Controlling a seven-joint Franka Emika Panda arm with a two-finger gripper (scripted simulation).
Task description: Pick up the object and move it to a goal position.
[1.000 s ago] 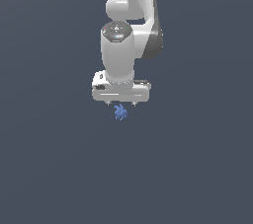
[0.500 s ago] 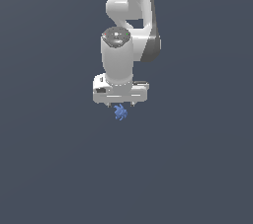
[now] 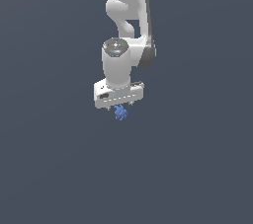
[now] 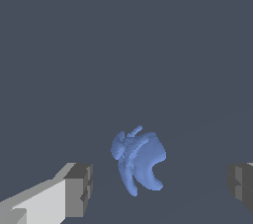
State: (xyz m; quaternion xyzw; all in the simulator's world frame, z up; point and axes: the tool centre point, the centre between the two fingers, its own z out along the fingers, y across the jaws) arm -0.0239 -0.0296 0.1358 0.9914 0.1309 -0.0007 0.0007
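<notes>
The object (image 3: 120, 113) is a tiny blue knobbly lump lying on the dark grey floor. It sits directly under my white gripper (image 3: 120, 109), whose fingers are mostly hidden behind the hand in the exterior view. In the wrist view the object (image 4: 137, 161) lies between the two fingertips (image 4: 79, 188), with a clear gap on each side. My gripper (image 4: 160, 188) is open and touches nothing.
A plain dark grey floor (image 3: 197, 168) fills both views. Nothing else shows besides the white arm (image 3: 126, 1) rising above the gripper.
The arm has come down a little, bringing the gripper lower around the object. The object has not moved.
</notes>
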